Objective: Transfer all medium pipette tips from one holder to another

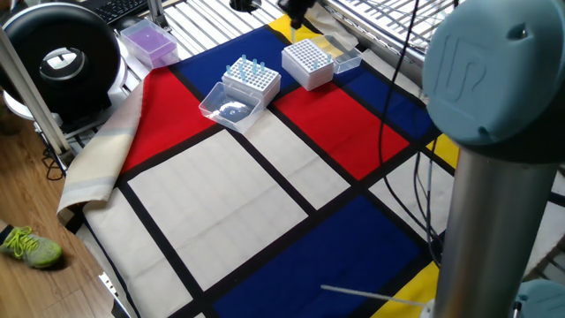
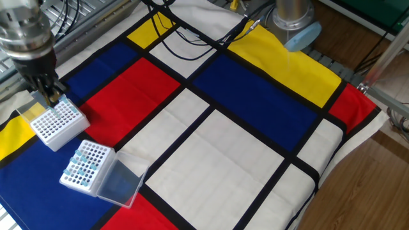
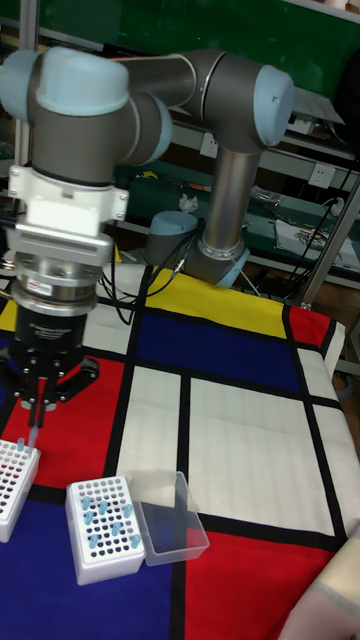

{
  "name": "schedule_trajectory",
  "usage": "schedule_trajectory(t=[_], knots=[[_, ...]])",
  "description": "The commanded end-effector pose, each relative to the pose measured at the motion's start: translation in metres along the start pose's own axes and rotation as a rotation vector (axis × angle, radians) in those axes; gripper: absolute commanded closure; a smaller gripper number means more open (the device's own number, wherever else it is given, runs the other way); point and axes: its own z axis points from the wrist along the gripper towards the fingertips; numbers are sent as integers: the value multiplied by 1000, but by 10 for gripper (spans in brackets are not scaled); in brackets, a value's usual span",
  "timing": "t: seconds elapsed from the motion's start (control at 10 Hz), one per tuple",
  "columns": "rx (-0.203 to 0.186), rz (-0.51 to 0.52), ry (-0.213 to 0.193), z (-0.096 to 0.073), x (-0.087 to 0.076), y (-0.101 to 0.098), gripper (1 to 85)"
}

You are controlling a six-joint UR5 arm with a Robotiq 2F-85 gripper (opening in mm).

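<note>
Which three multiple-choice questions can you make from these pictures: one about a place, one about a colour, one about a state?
1. Where is the gripper?
A. Above the white holder beside the yellow patch
B. Above the holder with the open lid
C. Above the middle white square

2. What colour are the medium pipette tips in the lidded holder?
A. Orange
B. Pale blue
C. Black

3. How is that holder's clear lid?
A. Shut
B. Missing
C. Open, lying beside the holder

Answers:
1 A: the fingers, closed on one medium pipette tip, hang over that holder.
2 B: the tips look pale blue against the white block.
3 C: the lid lies open on the cloth.
</note>
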Motion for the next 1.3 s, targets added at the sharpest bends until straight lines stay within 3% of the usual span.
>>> schedule_trajectory(t=[0.0,0.4,1.2], knots=[[-21,-42,-37,9,12,-24,843],[-39,-66,-75,21,28,-39,843],[-44,-50,-85,29,54,-50,843]])
